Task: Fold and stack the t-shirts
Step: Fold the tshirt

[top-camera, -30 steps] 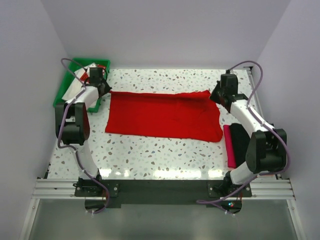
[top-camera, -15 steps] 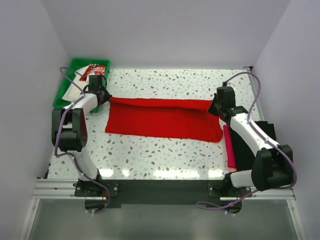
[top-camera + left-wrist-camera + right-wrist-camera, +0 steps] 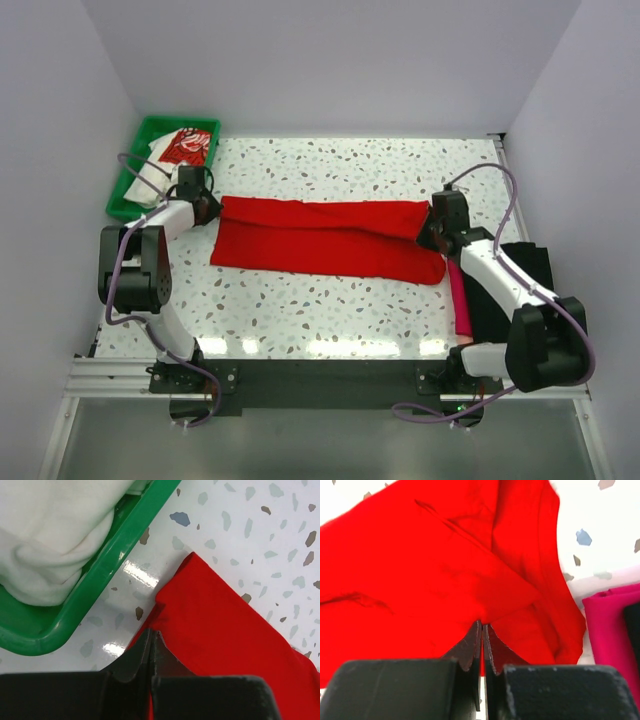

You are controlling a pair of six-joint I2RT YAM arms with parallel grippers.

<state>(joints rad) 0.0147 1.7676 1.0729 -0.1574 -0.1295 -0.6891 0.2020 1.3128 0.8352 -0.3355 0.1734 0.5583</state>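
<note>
Both arms have drawn the far edge of the red t-shirt (image 3: 325,240) toward the near side. The cloth now lies as a narrower band across the middle of the table (image 3: 300,305). The left gripper (image 3: 203,208) is clamped on the shirt's left corner, beside the green tray (image 3: 122,195). The right gripper (image 3: 433,232) is clamped on the right corner, near the folded magenta t-shirt (image 3: 461,295). The lengthwise fold appears partly laid, so the grip should be kept until the edges meet.
</note>
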